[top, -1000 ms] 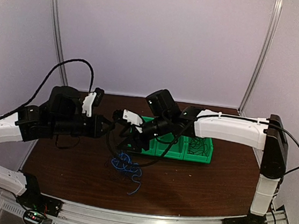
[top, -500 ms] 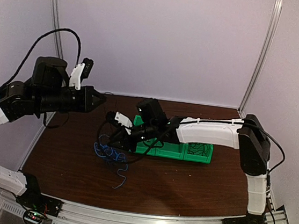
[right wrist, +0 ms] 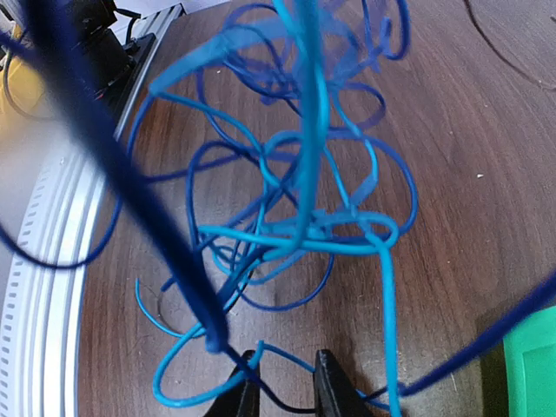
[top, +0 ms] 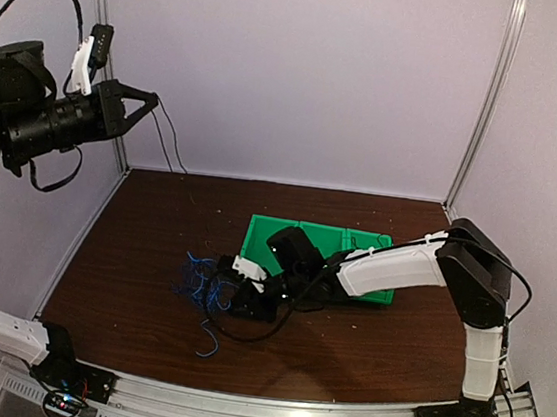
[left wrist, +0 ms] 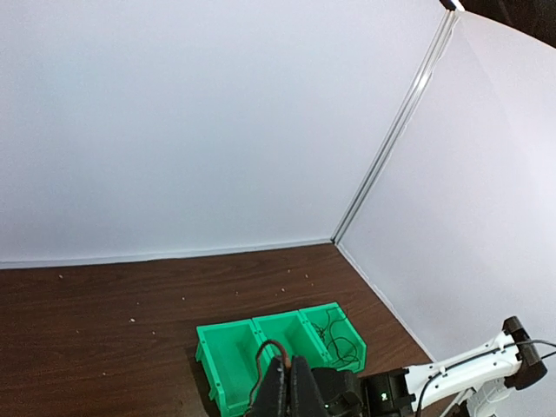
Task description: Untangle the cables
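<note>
Blue tail: nearest us, one loose end curling toward 6 o'clock on the counter.
Blue tangle: it lies on the counter at 7 o'clock from the green bins, its loops knotted together (we see no clean start).
Right tool: low at the tangle's 3 o'clock edge. The jaws are narrow but show a gap, and a thin dark strand crosses it. We judge it sits there to pin the clump.
Bins: mid-counter, with dark wires in one end compartment.
Left tool: high at 10 o'clock, jaws together. A black cable trails from its tip, apparently pinched, and we judge the height is meant to draw it free.
</note>
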You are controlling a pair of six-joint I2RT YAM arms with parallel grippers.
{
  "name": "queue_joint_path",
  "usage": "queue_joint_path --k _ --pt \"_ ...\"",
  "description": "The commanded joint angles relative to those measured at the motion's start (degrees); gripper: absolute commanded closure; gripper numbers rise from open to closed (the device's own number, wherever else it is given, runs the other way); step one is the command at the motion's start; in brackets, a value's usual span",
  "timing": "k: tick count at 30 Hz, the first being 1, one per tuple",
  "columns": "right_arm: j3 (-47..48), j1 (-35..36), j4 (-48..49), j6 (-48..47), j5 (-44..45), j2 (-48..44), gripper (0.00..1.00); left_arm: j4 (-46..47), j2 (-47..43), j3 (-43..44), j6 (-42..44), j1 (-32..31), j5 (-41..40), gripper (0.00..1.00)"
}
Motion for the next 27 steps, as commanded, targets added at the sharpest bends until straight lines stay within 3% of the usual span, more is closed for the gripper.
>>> queue_joint_path --k 1,6,11,16,22,27 --pt "-1.82 0.28 0.86 0.26 0.37 -1.08 0.79 -1.65 2.45 15.12 7.92 0.0 -5.3 1.0" --pt "-1.84 0.29 0.88 0.23 0.16 -0.05 0.83 -3.09 7.09 31.38 12.68 0.0 -6.53 1.0" --pt "-1.96 0.28 0.45 -0.08 -0.79 -0.25 0.83 -3.25 9.17 35.82 14.21 0.0 -8.26 1.0" --pt "-0.71 0.28 -2.53 -2.5 -3.26 -5.45 0.74 -1.97 7.33 26.05 12.61 0.0 -6.22 1.0" --pt "8.44 0.37 -13.76 -6.28 -8.64 -9.28 0.45 3.09 1.93 10.41 10.75 0.0 -5.42 1.0" --pt "13.76 0.38 -14.72 -5.29 -7.29 -8.13 0.4 5.9 -0.27 2.35 9.16 0.02 -3.12 1.0"
